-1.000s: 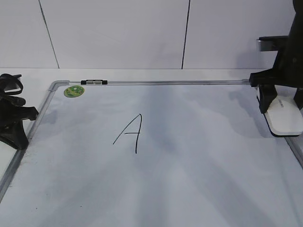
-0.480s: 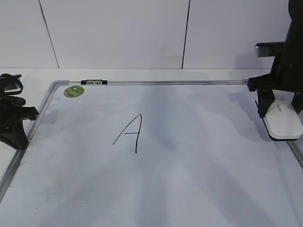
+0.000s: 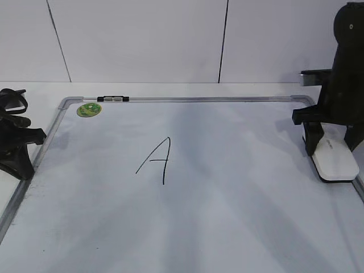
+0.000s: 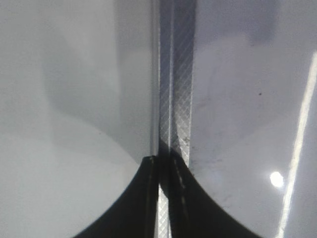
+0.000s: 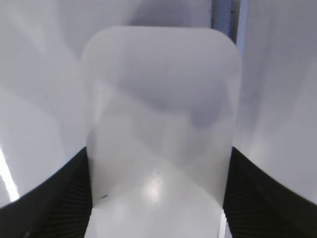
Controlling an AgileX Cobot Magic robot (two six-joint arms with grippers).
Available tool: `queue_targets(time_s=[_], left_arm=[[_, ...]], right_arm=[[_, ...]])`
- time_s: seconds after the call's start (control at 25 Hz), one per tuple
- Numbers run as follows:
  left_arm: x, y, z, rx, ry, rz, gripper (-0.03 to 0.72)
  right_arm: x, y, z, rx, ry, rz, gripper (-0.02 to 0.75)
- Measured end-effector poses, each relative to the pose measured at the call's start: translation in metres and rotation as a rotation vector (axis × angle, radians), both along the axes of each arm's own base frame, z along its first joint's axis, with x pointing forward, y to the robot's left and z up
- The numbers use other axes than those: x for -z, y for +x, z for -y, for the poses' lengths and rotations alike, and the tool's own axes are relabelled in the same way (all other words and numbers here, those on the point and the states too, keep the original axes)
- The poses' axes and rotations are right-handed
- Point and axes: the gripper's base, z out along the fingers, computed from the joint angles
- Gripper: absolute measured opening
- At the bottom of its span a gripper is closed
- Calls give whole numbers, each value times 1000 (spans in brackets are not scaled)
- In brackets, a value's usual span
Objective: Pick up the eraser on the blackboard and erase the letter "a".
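Fingers of right gripper clamp eraser; left gripper's together.

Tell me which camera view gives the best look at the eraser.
The right wrist view: the eraser fills the frame, seen from above between the right gripper's fingers. The exterior view shows it small, at the right edge of the blackboard, partly hidden by the gripper. The left wrist view does not show it.

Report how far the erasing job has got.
Done: the right gripper has its jaws on either side of the eraser at the board's right edge. In hand: the grasp; whether it is lifted can't be told. Left: the drawn letter is untouched. The left gripper is idle.
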Motion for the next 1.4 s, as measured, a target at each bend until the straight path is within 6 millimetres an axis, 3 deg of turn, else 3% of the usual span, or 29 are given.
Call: queue_targets(time_s=[0.2, 1.4], left_arm=[[0, 0, 0, 0, 0, 0, 17], [0, 0, 0, -1, -1, 0, 17]], right_arm=[[11, 2, 8, 30, 16, -26, 563], [13, 3, 11, 7, 28, -35, 563]])
